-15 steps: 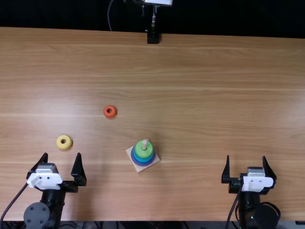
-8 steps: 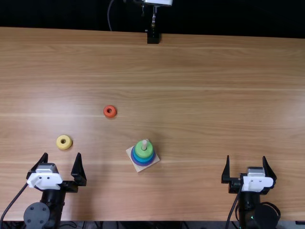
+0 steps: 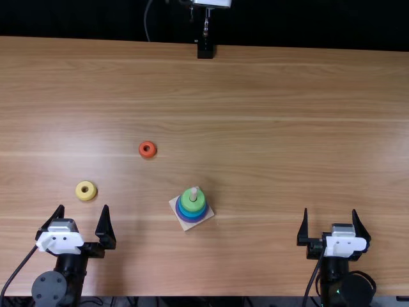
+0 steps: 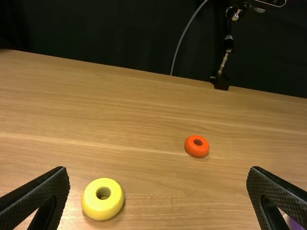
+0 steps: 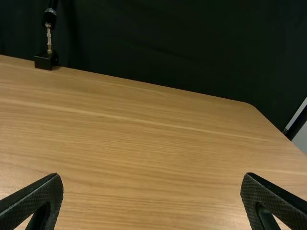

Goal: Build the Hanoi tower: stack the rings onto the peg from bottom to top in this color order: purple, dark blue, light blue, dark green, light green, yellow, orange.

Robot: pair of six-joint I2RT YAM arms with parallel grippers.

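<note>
Rings of purple, blue and green [image 3: 192,204] sit stacked around a pale wooden peg [image 3: 193,194] on a square, pale base [image 3: 186,226]. A round yellow ring [image 3: 78,190] lies just beyond the black left gripper [image 3: 84,206], which gapes wide around nothing. Farther across the brown wooden table [image 3: 268,128] lies a round orange ring [image 3: 142,151]. The black right gripper [image 3: 330,210] also stands wide open, holding nothing.

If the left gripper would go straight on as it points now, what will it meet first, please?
Most likely nothing on the table, not even the yellow ring, which lies ahead of the left gripper, in line with the gap between its fingers. The gripper is well above the table and points nearly level, so it should pass above.
</note>
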